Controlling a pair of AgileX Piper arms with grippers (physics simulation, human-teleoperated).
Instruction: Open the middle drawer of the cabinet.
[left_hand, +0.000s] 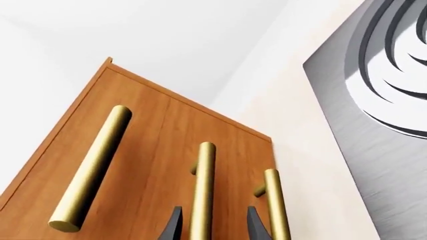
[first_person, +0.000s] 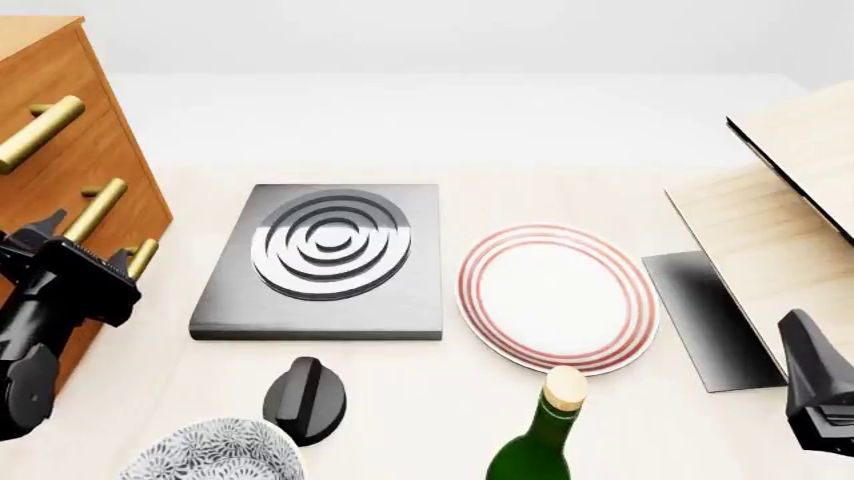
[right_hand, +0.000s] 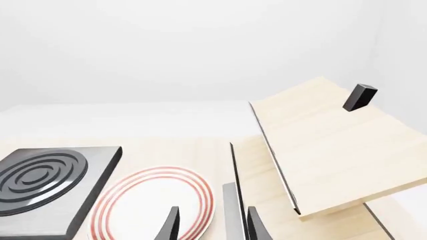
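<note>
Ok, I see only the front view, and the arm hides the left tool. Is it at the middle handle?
Observer: Yes. The left wrist view shows the left tool with one finger on each side of the middle handle.
Operator: Is it closed on the bar?
Observer: No, it is open. A gap shows between the bar and each finger.
Operator: And the right tool?
Observer: The right wrist view shows the right tool open, with nothing between its fingers.

Front view: high up, looking down at counter (first_person: 441, 400). Left wrist view: very near cabinet (left_hand: 153, 150), looking up along its handles. Right wrist view: low, looking forward. Front and right wrist views share plate (first_person: 558, 296) and burner (first_person: 327, 260).
</note>
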